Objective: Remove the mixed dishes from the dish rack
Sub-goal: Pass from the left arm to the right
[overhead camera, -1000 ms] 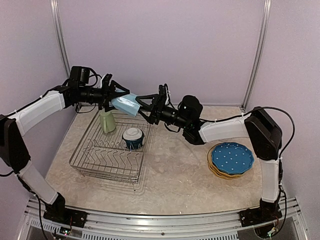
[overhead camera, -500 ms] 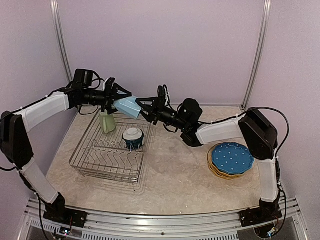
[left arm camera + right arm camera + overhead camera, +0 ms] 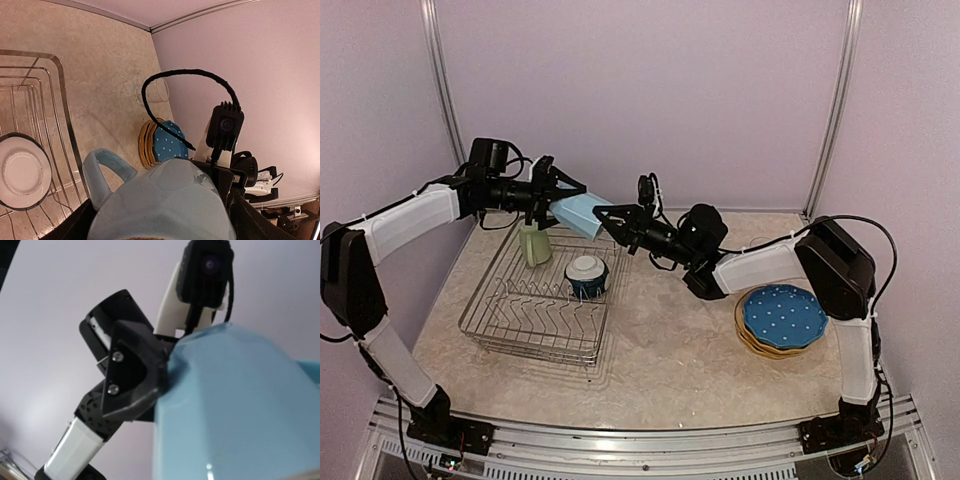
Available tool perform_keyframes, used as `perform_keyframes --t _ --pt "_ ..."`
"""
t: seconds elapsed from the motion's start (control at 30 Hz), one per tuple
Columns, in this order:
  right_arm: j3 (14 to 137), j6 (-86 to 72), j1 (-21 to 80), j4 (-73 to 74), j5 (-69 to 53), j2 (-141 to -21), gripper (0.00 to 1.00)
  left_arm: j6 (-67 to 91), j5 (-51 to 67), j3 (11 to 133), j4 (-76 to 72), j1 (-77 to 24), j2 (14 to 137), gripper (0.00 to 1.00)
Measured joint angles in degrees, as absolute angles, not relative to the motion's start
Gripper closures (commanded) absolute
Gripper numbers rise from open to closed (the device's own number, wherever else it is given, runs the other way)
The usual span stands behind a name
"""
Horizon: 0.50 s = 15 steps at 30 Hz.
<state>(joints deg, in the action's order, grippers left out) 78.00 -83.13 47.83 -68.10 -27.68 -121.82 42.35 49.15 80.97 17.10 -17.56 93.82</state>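
The light blue ceramic mug (image 3: 578, 214) hangs above the 1 o'clock corner of the silver wire dish rack (image 3: 520, 345). At its 9 o'clock the left gripper (image 3: 558, 203) clasps it, jaws wide. At 3 o'clock the right gripper (image 3: 608, 213) is pinched tight on its rim.

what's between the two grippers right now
The light blue mug, held by the left gripper, with the right gripper at its other end; the top view shows it.

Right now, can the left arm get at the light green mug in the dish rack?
Probably not yet: the left hand holds the light blue mug, with the right hand shut on it too. The light green mug stands uncovered just below in the dish rack.
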Motion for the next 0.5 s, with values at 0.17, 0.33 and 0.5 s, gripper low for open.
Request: perform_keyframes --t 0.17,0.33,0.5 --pt "76.86 -82.37 47.83 -68.71 -27.35 -121.23 1.0 42.26 49.23 80.93 17.08 -17.87 93.82 0.5" --pt "74.78 -80.49 47.81 -67.7 -26.55 -119.22 1.0 41.71 49.39 80.9 17.06 -18.37 93.8 0.18" --pt "72.66 -78.63 47.81 -65.25 -26.41 -116.64 1.0 39.86 48.58 80.66 16.73 -18.7 93.3 0.01"
